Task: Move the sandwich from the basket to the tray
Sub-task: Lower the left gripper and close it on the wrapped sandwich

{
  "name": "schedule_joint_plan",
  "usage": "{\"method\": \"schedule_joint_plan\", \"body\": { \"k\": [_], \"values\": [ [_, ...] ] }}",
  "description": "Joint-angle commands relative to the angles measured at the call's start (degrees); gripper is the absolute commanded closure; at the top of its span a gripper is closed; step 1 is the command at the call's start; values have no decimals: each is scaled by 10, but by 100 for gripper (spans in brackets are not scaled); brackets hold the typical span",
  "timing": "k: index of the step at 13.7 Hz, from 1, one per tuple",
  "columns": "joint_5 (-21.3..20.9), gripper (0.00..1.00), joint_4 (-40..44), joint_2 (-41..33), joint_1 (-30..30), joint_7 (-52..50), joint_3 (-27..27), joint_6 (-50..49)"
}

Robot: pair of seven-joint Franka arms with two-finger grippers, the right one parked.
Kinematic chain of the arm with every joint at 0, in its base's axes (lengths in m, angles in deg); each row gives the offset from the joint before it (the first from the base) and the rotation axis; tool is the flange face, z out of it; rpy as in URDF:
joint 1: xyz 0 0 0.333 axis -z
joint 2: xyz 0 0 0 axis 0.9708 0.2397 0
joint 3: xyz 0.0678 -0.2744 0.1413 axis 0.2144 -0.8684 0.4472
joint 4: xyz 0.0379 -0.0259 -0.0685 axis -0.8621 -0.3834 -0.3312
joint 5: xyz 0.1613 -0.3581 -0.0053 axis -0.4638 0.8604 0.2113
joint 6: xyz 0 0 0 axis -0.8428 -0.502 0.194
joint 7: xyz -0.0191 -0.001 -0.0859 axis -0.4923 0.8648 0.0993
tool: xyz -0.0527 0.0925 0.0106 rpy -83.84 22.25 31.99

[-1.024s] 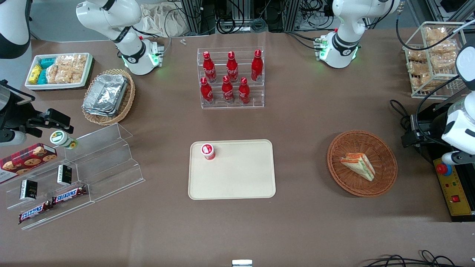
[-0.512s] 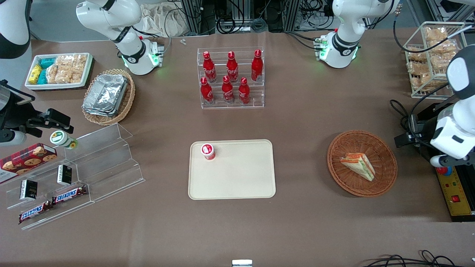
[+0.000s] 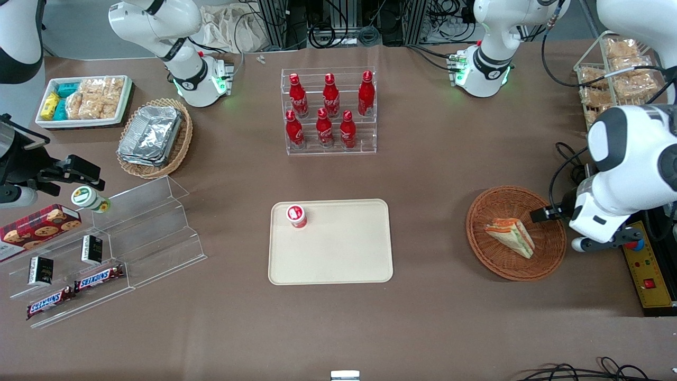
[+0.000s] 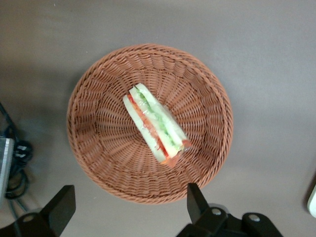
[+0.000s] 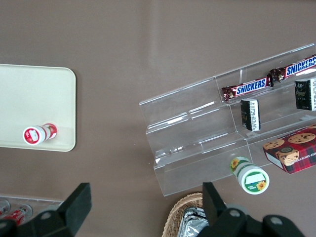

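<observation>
The sandwich [image 3: 510, 236] [image 4: 157, 124], a wedge of pale bread with orange and green filling, lies in the round reddish-brown wicker basket [image 3: 478, 211] [image 4: 94, 103]. My left gripper [image 3: 547, 214] [image 4: 128, 207] hangs above the basket's rim on the side toward the working arm's end of the table. It is open, its two black fingers [image 4: 61, 207] spread wide with nothing between them, and it touches neither the sandwich nor the basket. The cream tray [image 3: 344, 254] [image 5: 29, 94] lies flat at the middle of the table.
A small red-and-white bottle [image 3: 296, 216] stands in one corner of the tray. A clear rack of red cola bottles [image 3: 329, 111] stands farther from the camera. A control box with a red button [image 3: 648, 270] and cables [image 3: 568, 156] sit beside the basket.
The left arm has swung in from the working arm's end of the table toward the basket; its gripper now hangs over the basket's rim. The sandwich and basket have not moved.
</observation>
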Motion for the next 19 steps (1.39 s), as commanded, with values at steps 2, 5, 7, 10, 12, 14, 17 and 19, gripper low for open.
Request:
{"method": "schedule_joint_plan", "body": {
  "k": [2,5,7,10,12,14,17,19],
  "values": [
    [4,0,-20,20,11,-141,-3,47],
    [2,0,-21,49,19,-265,-4,86],
    [-3,0,-43,59,19,-320,-4,112],
    [-6,0,-80,60,17,-356,-3,165],
    [-6,0,-96,69,15,-372,-3,197],
    [-6,0,-98,83,14,-374,-3,207],
    [-6,1,-99,90,13,-401,-3,217],
    [-6,18,-99,89,13,-401,-3,217]
  ]
}}
